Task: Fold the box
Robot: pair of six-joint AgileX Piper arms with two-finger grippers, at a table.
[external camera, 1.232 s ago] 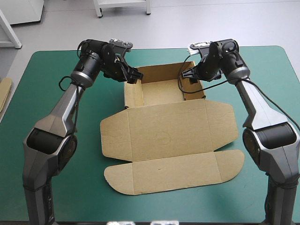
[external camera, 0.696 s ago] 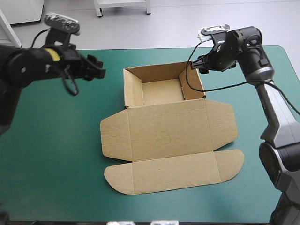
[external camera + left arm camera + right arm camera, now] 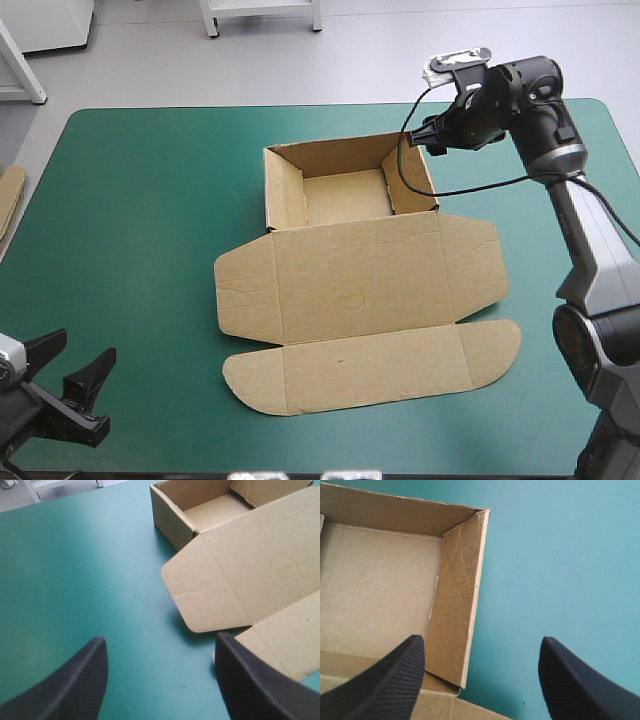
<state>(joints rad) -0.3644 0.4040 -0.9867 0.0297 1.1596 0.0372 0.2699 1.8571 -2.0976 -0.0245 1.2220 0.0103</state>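
Box (image 3: 360, 255): brown, mid-table; the far part is a raised open tray, with the lid (image 3: 360, 300) flat toward the near edge.
Table (image 3: 140, 200): teal-green cover.
Tray (image 3: 345, 195): walls up, only bare board floor inside.
Right gripper (image 3: 481, 639): black fingers (image 3: 385, 680) spread wide, grasping nothing, over the tray's far right corner.
Left gripper (image 3: 80, 350): spread wide, holding nothing, at the near-left table corner, well apart from the box; arm cut off.
Spare board (image 3: 8, 200): sliver at the table's left edge, mostly cut off.

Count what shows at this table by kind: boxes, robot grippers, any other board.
Brown box, an open tray with its lid flat: 1
Black grippers, both open: 2 (left gripper, right gripper)
More brown board at the table left edge: 1
Total: 4
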